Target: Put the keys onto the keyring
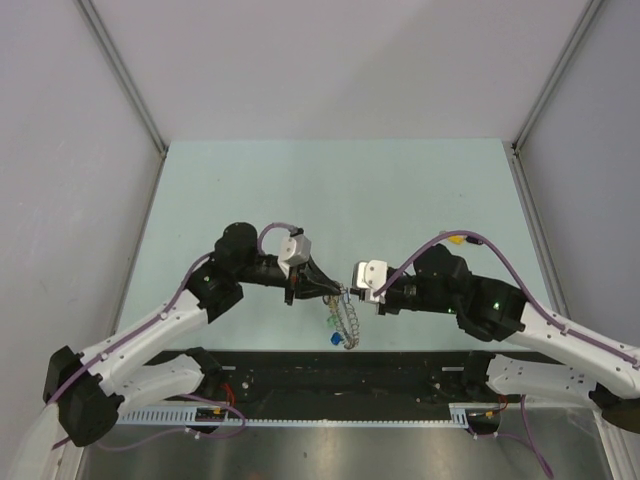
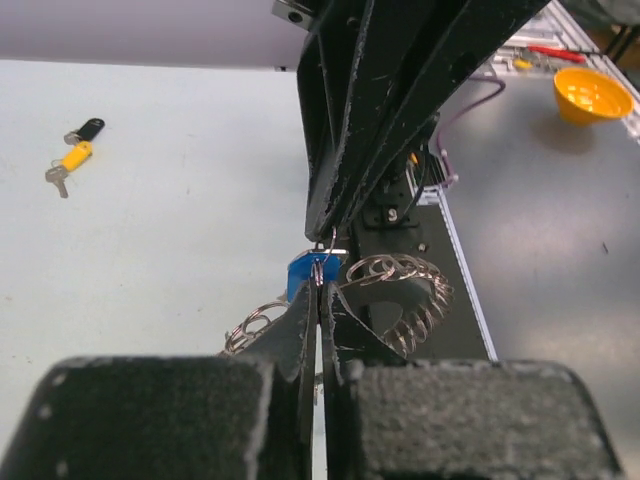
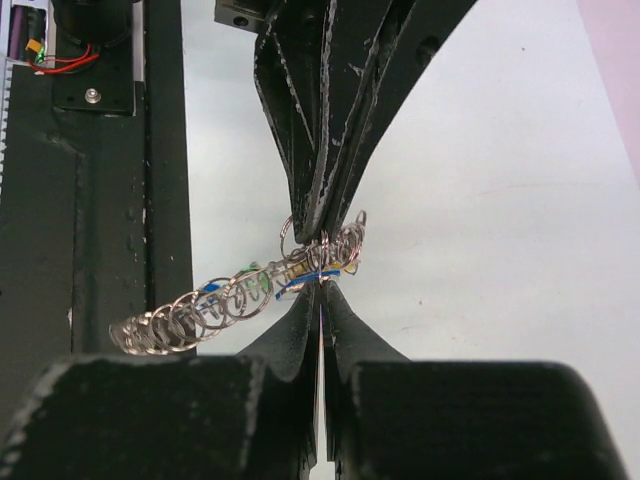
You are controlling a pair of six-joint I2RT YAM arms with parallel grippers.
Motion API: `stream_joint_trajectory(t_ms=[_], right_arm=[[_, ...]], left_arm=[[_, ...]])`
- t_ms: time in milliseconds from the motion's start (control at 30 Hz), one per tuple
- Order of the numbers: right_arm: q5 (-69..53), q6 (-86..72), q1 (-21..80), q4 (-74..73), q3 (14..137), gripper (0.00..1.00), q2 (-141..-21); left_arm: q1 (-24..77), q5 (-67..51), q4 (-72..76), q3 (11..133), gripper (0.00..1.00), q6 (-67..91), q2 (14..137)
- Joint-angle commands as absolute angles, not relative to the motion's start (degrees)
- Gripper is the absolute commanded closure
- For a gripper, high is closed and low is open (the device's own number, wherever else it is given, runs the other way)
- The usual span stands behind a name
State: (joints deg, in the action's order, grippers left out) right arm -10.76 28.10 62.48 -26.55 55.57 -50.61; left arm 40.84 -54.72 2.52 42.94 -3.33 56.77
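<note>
The left gripper (image 1: 333,291) and the right gripper (image 1: 352,292) are meeting tip to tip above the near middle of the pale green desk (image 1: 300,190). The fingers of both are pressed tightly together, leaving only a hairline seam between the rough black pads.

Between the two tips the keyring (image 3: 200,310) is hanging clear of the desk. It is showing as a long spiral of thin, shiny silver wire loops, sagging from the pinch point towards the desk's near edge. The right gripper is pinching the loops at the upper end of the coil from one side. The left gripper is nipping the same cluster from the other side, though exactly which loop it is gripping cannot be told.

A key with a flat blue plastic head (image 2: 303,272) is dangling on the coil just beside the left fingertips, and a green-headed one (image 1: 328,322) is hanging further down.

Two more keys are lying loose on the smooth desk, well apart from the ring: one with a yellow head (image 2: 75,155) and one with a glossy black head (image 2: 90,128), their small silver blades slightly apart. A round orange bowl (image 2: 590,95) is sitting on a grey surface past the desk's edge.
</note>
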Motion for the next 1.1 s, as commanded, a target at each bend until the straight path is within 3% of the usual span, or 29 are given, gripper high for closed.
stream_joint_trajectory(t_ms=[0,133,367,433,500,667,1067], right_arm=[[-9.93,24.70,62.67,-22.69,52.83,1.00,-49.04],[-9.93,23.56,63.46,-19.51,50.54,1.00,-48.87],[-7.12,25.05,63.46,-18.02,50.19,1.00,-48.25],[-7.03,25.75,63.54,-17.84,50.54,1.00,-47.90],[-7.03,26.19,63.54,-18.45,51.06,1.00,-48.25],[-7.82,27.94,63.46,-20.39,53.26,1.00,-50.01],[-9.14,29.71,63.46,-23.55,55.72,1.00,-51.59]], left_arm=[[41.13,-51.43,25.64,37.46,1.00,13.77,54.76],[41.40,-48.17,34.62,34.37,1.00,18.10,54.32],[41.40,-47.11,34.90,32.17,0.99,18.28,53.26],[41.31,-47.02,32.80,31.99,0.86,16.36,52.30],[41.22,-47.02,27.88,32.52,0.73,13.12,51.51],[40.69,-47.29,12.96,36.20,0.62,3.97,49.66],[39.64,-55.72,-23.28,56.58,0.58,-27.57,63.17]])
